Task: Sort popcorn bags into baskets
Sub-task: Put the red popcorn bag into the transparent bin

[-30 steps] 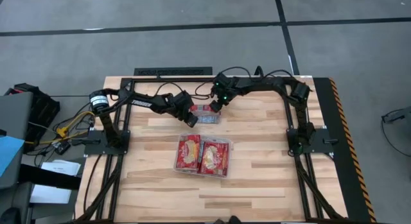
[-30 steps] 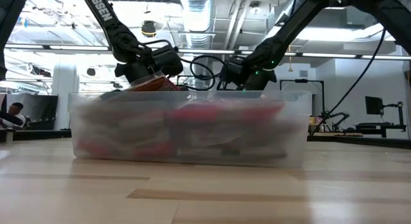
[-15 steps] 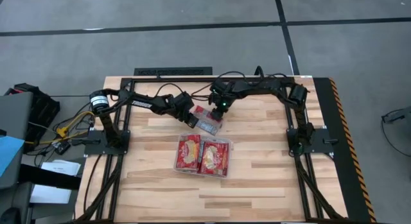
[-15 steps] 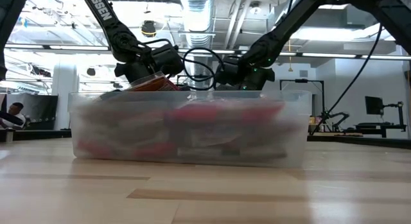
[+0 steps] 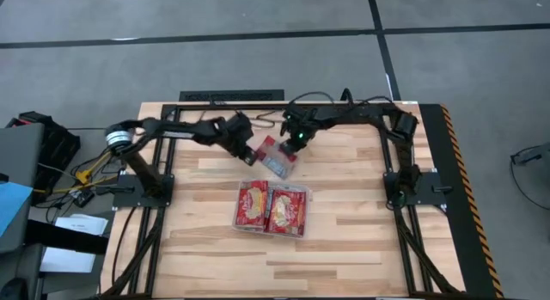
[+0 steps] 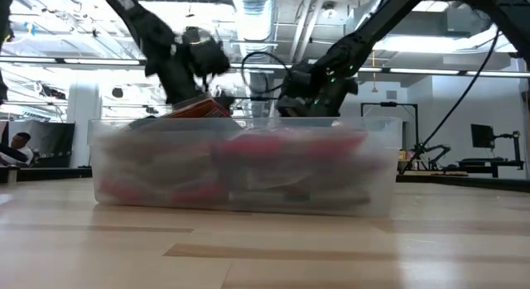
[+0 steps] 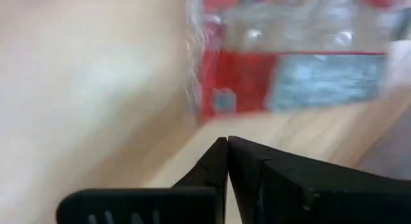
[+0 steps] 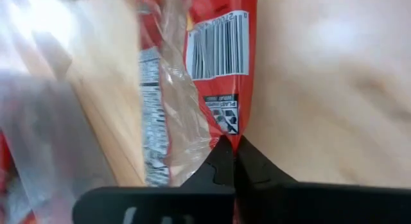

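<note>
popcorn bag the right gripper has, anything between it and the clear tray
Nothing visible. The right gripper is shut on the popcorn bag, and only bare table lies between it and the clear tray.

Clear basket [image 6: 124, 169] holds blurred, seemingly red popcorn bags [image 6: 273, 148]; two arms behind.

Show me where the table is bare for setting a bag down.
Bare wood spans the table in front of the clear tray and to its left and right. Crowded: behind the tray, where both grippers meet at a popcorn bag.
</note>
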